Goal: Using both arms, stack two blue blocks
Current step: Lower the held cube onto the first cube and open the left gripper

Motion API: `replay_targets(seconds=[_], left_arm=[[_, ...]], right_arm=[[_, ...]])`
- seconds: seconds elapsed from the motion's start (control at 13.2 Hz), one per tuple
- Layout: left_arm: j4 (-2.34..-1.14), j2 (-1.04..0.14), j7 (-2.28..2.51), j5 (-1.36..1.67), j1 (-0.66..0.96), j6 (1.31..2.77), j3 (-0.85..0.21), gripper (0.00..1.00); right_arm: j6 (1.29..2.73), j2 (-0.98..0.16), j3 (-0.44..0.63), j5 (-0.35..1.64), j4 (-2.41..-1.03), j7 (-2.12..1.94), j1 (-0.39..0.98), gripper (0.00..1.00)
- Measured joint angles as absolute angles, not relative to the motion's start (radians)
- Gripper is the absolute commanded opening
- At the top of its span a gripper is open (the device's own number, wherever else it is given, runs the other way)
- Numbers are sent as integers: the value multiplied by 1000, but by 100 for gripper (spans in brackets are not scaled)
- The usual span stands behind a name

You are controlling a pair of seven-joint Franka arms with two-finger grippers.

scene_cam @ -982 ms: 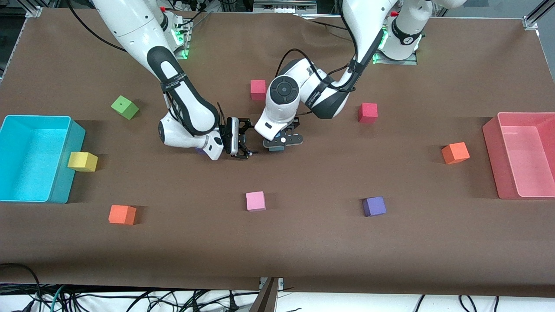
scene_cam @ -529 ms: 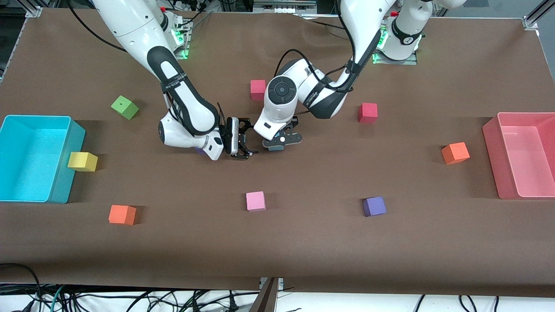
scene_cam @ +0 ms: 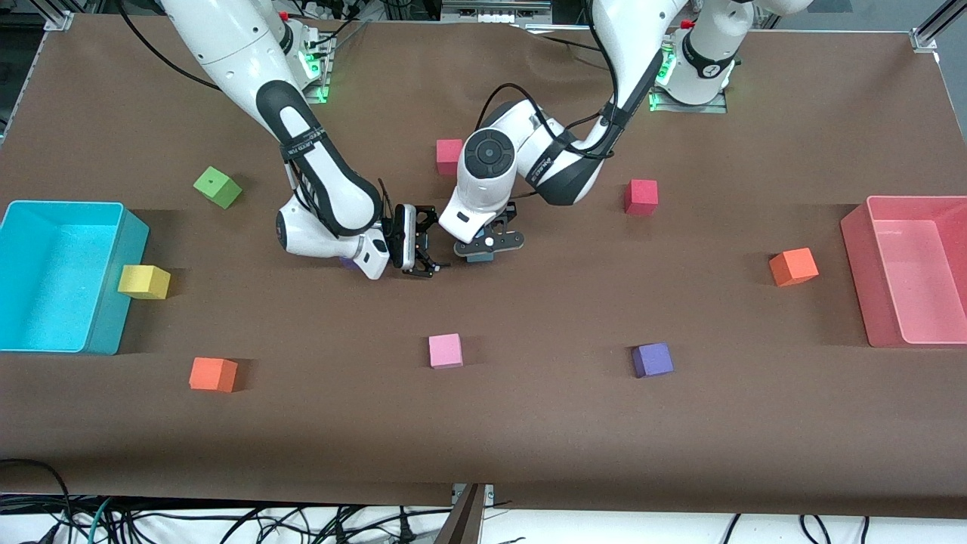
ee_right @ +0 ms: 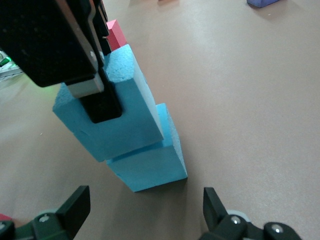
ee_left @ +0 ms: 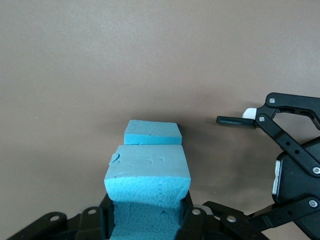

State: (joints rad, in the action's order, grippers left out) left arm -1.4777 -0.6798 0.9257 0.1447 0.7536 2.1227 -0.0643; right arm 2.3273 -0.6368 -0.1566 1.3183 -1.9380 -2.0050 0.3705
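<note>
A robotics lab: brown-covered table (scene_cam: 529,423) on aluminium framing, loose cables (scene_cam: 227,521) (floor-level tangle).

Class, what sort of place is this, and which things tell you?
Probably a robotics lab: two arms bolted to a covered table, loose cables along its edge, and foam cubes with coloured bins laid out for practice.

Middle of the table (scene_cam: 529,423): the left hand (scene_cam: 483,245) grips the upper blue block (ee_left: 148,170) over the lower blue block (ee_left: 152,134), blocking any approach from above. The right hand (scene_cam: 423,242), fingers spread, sits just beside the stack and closes off that flank. A red block (scene_cam: 449,156) stands near the arms. Bare table lies open lower in the frame, down to the pink block (scene_cam: 445,350).
</note>
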Motion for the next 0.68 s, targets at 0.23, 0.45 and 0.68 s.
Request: replay_targets(seconds=[0.23,0.45,0.68], left_arm=[[-1478,-685,927,145,754,2123,-64,3],[-1475,-692,940,145,767,2129,-53,78],[-1475,-699,978,159,777,2164,-49,100]], right_arm=[[2327,-637,-157,1318,-1938,-2005,371,100],[2327,-637,-157,1318,-1938,-2005,371,100],[2327,-637,-157,1318,-1938,-2005,371,100]])
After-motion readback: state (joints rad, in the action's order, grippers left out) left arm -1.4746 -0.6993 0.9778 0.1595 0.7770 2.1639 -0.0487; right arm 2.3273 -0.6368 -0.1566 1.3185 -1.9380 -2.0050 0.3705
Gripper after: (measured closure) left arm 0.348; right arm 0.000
